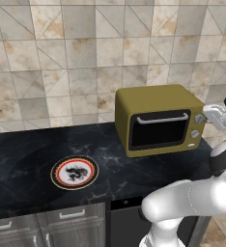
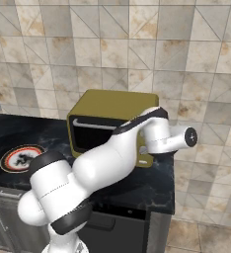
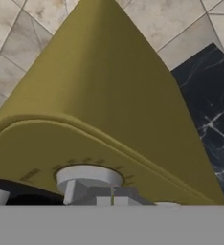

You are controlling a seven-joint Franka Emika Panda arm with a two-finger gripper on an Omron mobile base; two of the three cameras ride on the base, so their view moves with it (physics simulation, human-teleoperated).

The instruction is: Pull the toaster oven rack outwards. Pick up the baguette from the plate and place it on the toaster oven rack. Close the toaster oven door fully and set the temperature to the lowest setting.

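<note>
One toaster oven (image 1: pixel 158 119) stands at the right of the bench (image 1: pixel 28 149), its door (image 1: pixel 159 129) shut; two knobs (image 1: pixel 198 118) show. One plate (image 1: pixel 74 172) lies left. Jaws pressed together at the upper knob.

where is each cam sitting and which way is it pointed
Left base view: behind the arm to its left, looking forward and down at the toaster oven and plate; white arm lower right.
Right base view: behind to its right, same counter; arm crosses the oven front.
Hand view: on the hand, looking along the shut claw at a knob.
Both base views share oven, closed toaster oven door and plate.
</note>
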